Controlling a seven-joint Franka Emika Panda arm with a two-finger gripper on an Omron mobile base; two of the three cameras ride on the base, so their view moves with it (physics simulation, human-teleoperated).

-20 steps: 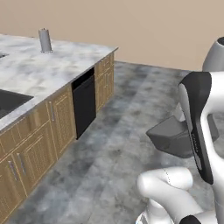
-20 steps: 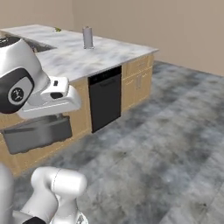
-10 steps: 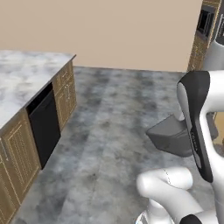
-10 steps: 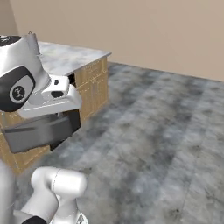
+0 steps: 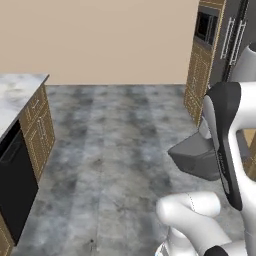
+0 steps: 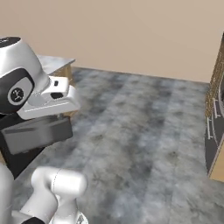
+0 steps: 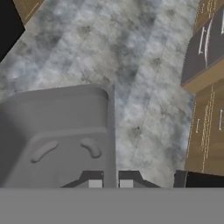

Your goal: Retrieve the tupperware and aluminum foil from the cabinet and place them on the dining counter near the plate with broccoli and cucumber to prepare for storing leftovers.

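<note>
Grey stone floor (image 5: 115, 145) lies before us. Our gripper (image 7: 110, 180) pinches the wall of the grey tupperware (image 7: 57, 135), whose left side runs past the frame.

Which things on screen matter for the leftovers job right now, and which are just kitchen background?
Job:
- grey tupperware, held in the shut pincer, carried above the floor

Background:
- black dishwasher under the marble counter
- wall oven in the tall wooden cabinets
- grey stone floor
</note>
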